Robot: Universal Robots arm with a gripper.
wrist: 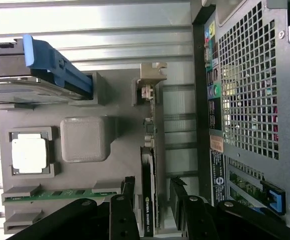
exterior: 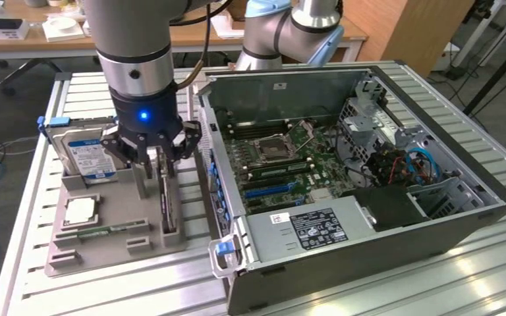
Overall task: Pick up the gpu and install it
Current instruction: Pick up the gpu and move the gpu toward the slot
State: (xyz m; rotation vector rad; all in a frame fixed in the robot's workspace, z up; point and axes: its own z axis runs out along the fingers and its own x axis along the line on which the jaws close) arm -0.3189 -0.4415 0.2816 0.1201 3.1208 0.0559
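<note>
A ribbed metal table (exterior: 486, 280) carried a grey tray (exterior: 103, 253) and, just beside it, an open case (exterior: 367, 263), with desks behind. The gpu (exterior: 167, 204) stood on edge in a slot along the tray's edge nearest the case, its metal bracket at the far end. The gripper (exterior: 155, 172) hung directly over it with its fingers (wrist: 127, 200) spread wide on either side of the card, a gap showing on each side, holding nothing. A hard drive (exterior: 82, 155) stood upright at the tray's far corner, with a processor (exterior: 79, 210) and a memory stick (exterior: 108, 230) lying nearer.
</note>
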